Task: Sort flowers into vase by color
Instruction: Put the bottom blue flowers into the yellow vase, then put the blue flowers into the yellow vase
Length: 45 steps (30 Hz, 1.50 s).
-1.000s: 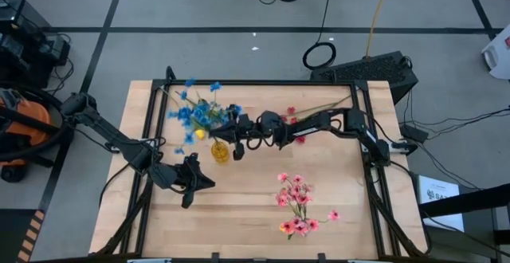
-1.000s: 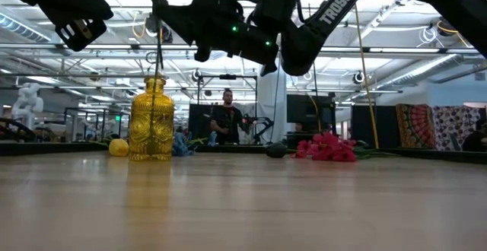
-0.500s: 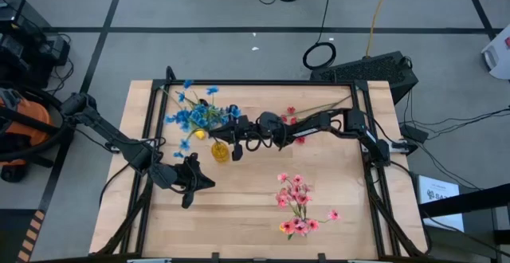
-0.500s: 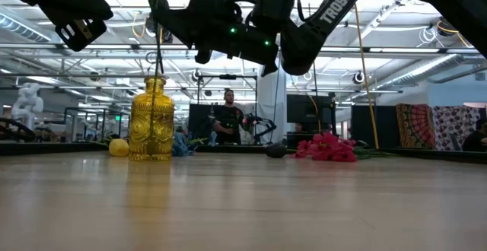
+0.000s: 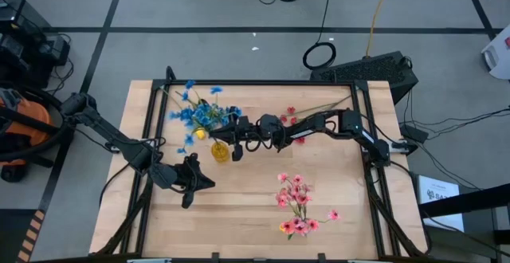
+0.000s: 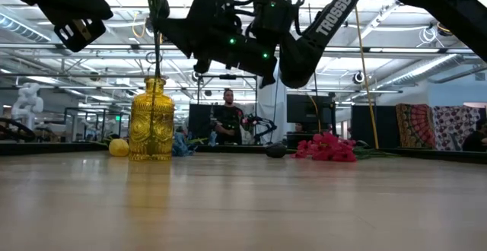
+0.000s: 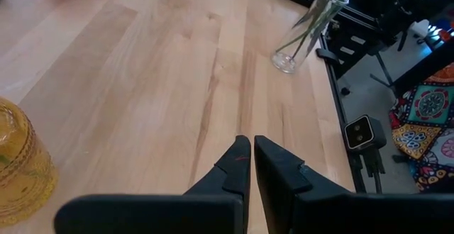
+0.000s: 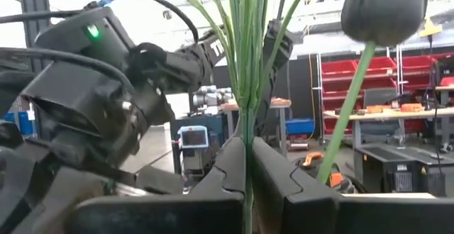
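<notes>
A blue-blossomed spray [image 5: 198,116] stands upright over the yellow glass vase [image 5: 220,151], its thin green stem [image 6: 157,46] running down into the vase's neck [image 6: 154,80]. My right gripper [image 5: 233,130] is beside the vase, shut on that stem. In the right wrist view a dark bud [image 8: 386,7] rises beside the stems. Pink flowers [image 5: 297,203] lie toward the near right of the table and red flowers [image 5: 293,122] lie under the right arm. My left gripper [image 5: 196,182] is shut and hovers near the vase's near side, touching nothing. My right gripper pinches the spray's bundled green stems [image 8: 245,124] between its two fingers [image 8: 280,177], well below the blossoms. The fingers come level from the table's right and lie across the upright stem. The stem's lower end sits inside the yellow vase's neck [image 6: 155,78].
A clear glass vase [image 7: 307,32] holding stems stands near the table's edge, by the black frame rail. A small yellow ball [image 6: 118,147] lies beside the yellow vase. Bare wood lies between the left gripper and the pink flowers. A person [image 6: 227,123] stands in the room behind.
The right gripper has lowered the spray a little: in the low view its leaves have come down into the picture above the vase while the stem stays in the neck. The right wrist has tipped slightly.
</notes>
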Each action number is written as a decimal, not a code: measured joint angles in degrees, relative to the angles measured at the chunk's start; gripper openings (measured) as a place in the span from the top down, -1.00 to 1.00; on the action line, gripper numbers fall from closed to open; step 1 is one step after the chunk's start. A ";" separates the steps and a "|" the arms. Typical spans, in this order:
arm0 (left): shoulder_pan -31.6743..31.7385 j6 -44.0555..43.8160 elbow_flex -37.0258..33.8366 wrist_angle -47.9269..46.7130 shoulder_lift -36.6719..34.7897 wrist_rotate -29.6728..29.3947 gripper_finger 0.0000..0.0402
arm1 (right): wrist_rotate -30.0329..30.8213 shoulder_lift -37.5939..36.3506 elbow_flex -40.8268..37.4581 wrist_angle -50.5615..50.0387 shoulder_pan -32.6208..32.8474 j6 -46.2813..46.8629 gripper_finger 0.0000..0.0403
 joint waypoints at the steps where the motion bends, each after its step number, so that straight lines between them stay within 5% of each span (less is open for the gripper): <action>1: 0.00 -0.02 0.00 0.00 0.00 0.24 0.87 | 0.01 0.00 0.01 -0.16 0.00 0.00 1.00; 9: 0.00 -0.04 0.00 -0.02 0.02 0.32 0.87 | 0.18 0.02 0.01 -7.02 0.25 0.03 0.99; 19: 0.00 -0.02 0.02 0.00 0.02 0.32 0.87 | -0.07 -0.28 -0.01 -8.54 0.26 0.05 0.74; 27: 0.00 0.02 0.02 -0.04 0.02 0.32 0.87 | -0.24 -5.11 -0.01 -20.50 0.26 0.05 0.59; 39: 0.00 0.04 0.02 -0.24 0.02 0.32 0.87 | 0.16 -19.85 -0.01 -58.12 0.11 -3.44 0.58; 45: 0.00 -0.02 0.02 -0.12 0.02 0.32 0.87 | 7.38 -29.65 -0.01 -80.20 0.02 0.18 0.58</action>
